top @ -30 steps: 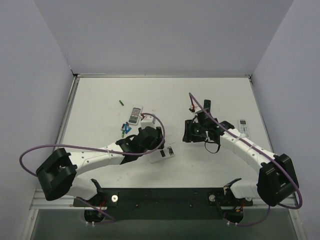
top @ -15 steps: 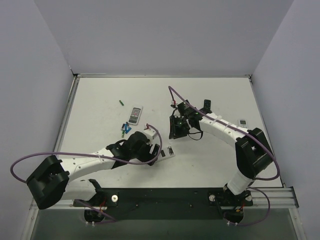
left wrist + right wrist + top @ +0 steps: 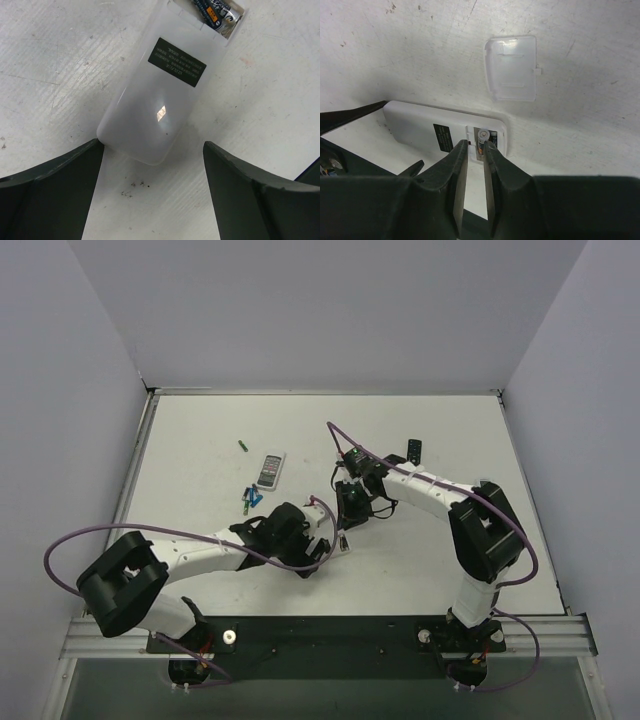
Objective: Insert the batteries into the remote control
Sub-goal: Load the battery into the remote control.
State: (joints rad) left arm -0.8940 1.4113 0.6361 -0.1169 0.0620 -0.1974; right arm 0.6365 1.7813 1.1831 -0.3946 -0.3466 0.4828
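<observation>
The left end effector (image 3: 152, 148) gapes wide astride the near end of the small white rectangular plastic remote control (image 3: 150, 102), which lies back-up on the white table (image 3: 45, 55). The right end effector (image 3: 475, 145), nearly closed, hovers empty over the small cylindrical batteries in the remote's open compartment.

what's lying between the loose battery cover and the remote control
Nothing. In the right wrist view only bare table separates the battery cover from the remote control.
</observation>
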